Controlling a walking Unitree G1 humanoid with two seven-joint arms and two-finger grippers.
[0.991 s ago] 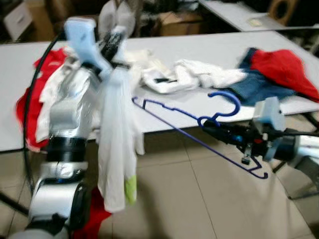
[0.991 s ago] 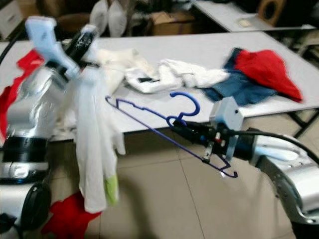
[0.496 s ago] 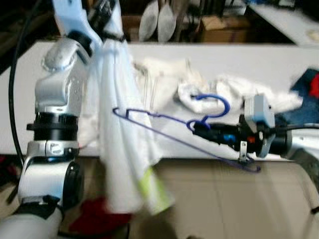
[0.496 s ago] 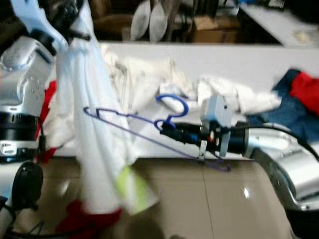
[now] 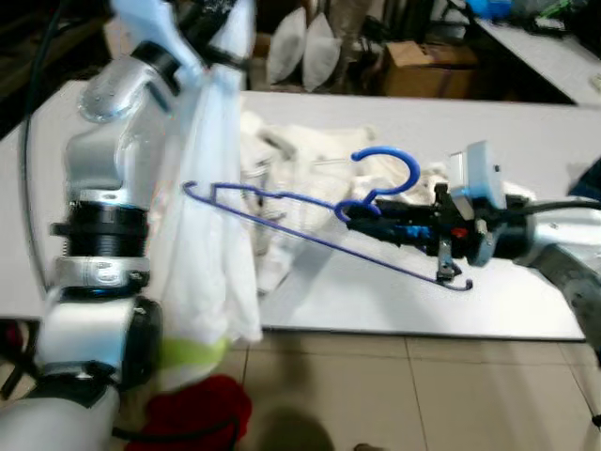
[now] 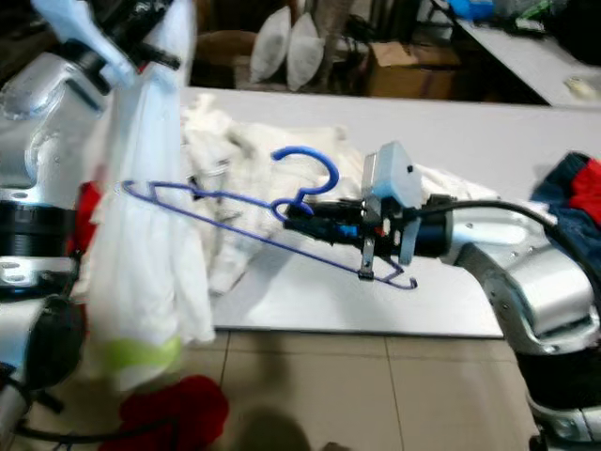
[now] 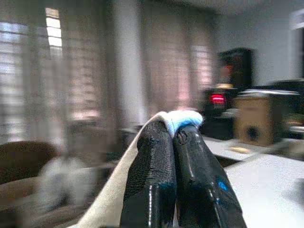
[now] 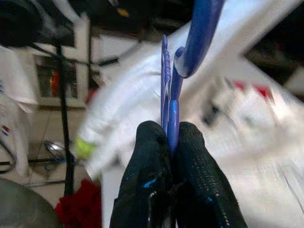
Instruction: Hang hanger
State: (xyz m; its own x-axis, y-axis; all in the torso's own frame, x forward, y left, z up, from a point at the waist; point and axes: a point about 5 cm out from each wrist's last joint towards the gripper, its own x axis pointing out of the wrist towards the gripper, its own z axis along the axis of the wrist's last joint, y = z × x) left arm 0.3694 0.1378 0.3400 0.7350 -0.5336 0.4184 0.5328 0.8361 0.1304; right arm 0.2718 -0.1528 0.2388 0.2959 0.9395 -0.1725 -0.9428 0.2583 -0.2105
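Observation:
A blue wire hanger (image 5: 319,225) is held by its neck in my right gripper (image 5: 362,214), which is shut on it above the white table (image 5: 394,291); the hook (image 5: 390,169) points up. In the right wrist view the two black fingers (image 8: 190,175) clamp the blue hanger (image 8: 171,95). My left gripper (image 5: 211,11), raised at the upper left, is shut on a white garment (image 5: 211,216) that hangs down past the table edge. The hanger's far end is in front of this garment. In the left wrist view the fingers (image 7: 152,175) pinch the white cloth (image 7: 178,118).
A pile of white clothes (image 5: 300,160) lies on the table behind the hanger. Red cloth (image 5: 192,413) lies on the tiled floor by my left side. Cardboard boxes (image 5: 423,70) and pillows (image 5: 305,47) stand behind the table. A blue and red garment (image 6: 577,183) is at the right.
The camera has shifted, so the table sits lower and nearer. My right gripper has carried the hanger further left, toward the hanging white garment. The left gripper stays raised with the garment.

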